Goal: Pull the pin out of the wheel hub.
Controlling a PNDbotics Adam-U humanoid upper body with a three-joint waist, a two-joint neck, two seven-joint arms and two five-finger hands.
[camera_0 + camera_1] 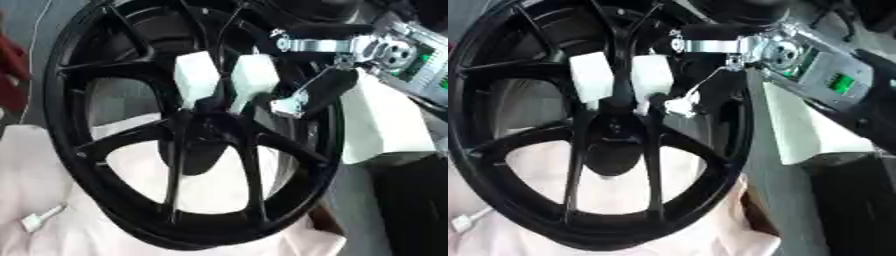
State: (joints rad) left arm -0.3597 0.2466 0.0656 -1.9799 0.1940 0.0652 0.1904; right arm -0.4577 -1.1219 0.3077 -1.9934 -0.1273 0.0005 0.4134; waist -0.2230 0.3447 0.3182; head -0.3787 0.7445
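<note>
Wheel hub: a black spoked wheel (188, 145) fills most of both views, lying tilted on a pale pink cloth (52, 235) that shows through the gaps between its spokes.
Right hand: the right hand (229, 80) comes in from the upper right, its silver joints and black links crossing over the far rim; two white-headed pins stand side by side at the centre of the wheel.
Fingers: held apart with a gap between them, their ends just right of the white-headed pins (whether they pinch anything there cannot be told).
Pin: short white stems show under the two white heads; the centre is dark and partly covered by the heads.
Thumb: a small silver-white tip (682, 106) sits just right of the white-headed pins.
Near left: a small white pin with a block head lies on the cloth.
</note>
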